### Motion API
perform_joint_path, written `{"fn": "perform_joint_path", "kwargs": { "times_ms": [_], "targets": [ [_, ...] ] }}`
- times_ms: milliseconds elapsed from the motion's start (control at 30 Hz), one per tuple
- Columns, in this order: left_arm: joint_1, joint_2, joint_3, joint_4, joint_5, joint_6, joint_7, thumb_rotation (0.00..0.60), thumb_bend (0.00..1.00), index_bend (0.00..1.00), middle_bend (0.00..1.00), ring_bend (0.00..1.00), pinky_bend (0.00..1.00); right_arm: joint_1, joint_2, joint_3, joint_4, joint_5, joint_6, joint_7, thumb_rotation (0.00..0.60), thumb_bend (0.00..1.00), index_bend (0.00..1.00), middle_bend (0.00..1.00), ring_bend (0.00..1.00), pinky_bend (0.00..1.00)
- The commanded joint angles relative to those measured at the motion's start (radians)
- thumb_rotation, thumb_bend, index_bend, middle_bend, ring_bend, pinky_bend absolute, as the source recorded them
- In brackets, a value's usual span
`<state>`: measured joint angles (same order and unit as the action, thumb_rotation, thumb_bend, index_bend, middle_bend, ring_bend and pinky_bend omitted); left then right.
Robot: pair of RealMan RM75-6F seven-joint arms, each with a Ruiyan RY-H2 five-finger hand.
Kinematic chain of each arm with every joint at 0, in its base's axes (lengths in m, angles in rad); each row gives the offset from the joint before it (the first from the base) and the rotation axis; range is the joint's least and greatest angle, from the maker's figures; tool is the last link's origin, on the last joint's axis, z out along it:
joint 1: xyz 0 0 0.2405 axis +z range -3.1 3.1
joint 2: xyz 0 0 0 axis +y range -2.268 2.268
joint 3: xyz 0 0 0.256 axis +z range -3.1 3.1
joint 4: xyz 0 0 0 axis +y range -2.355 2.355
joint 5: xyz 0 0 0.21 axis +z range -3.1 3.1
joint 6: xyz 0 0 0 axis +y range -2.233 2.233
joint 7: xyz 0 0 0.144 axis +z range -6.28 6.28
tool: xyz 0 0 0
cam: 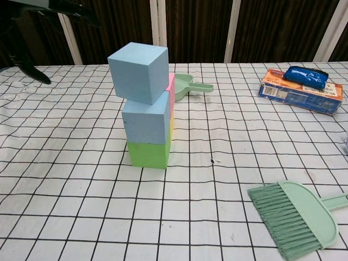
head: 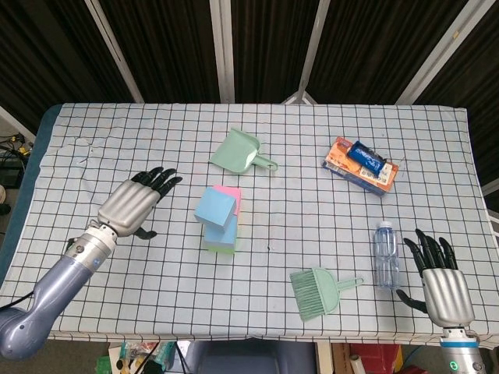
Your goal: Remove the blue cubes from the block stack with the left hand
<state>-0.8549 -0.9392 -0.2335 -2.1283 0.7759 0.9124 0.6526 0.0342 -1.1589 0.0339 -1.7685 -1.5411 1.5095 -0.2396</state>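
Observation:
A block stack stands mid-table: a top blue cube (cam: 138, 72) turned askew on a second blue cube (cam: 145, 117), which sits on a green cube (cam: 148, 154). Behind them a pink block (head: 229, 192) tops a yellow one (cam: 172, 124). My left hand (head: 134, 202) hovers open to the left of the stack, fingers (head: 159, 179) stretched toward it, still apart from the blocks; in the chest view only dark fingers (cam: 32, 72) show at the top left. My right hand (head: 446, 287) is open at the table's near right edge, holding nothing.
A green dustpan (head: 241, 151) lies behind the stack. A green hand brush (head: 316, 291) lies front right, a clear water bottle (head: 385, 254) lies beside my right hand, and an orange box (head: 360, 165) with a blue pouch sits far right.

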Motion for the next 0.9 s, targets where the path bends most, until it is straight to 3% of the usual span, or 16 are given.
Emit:
{"fn": "perform_joint_path", "kwargs": {
  "times_ms": [33,433,900],
  "targets": [
    [-0.07,-0.072,0.01,-0.013,-0.077,0.067,0.071,0.6,0.06,0.0,0.0,0.0,0.15,0.0,0.003,0.001,0.003,0.003,-0.001,0.007,0.6,0.12,0.16,0.03,0.1,0.0],
    [-0.2,-0.214,0.024,-0.003,-0.201,0.167,0.17,0.6,0.06,0.0,0.0,0.0,0.15,0.004,0.011,0.005,0.008,0.008,-0.006,0.031,0.6,0.12,0.16,0.03,0.1,0.0],
    [-0.278,-0.308,0.002,0.061,-0.273,0.228,0.179,0.6,0.07,0.02,0.07,0.02,0.19,0.004,0.018,0.007,0.015,0.013,-0.005,0.048,0.6,0.12,0.16,0.03,0.1,0.0]
  ]
}}
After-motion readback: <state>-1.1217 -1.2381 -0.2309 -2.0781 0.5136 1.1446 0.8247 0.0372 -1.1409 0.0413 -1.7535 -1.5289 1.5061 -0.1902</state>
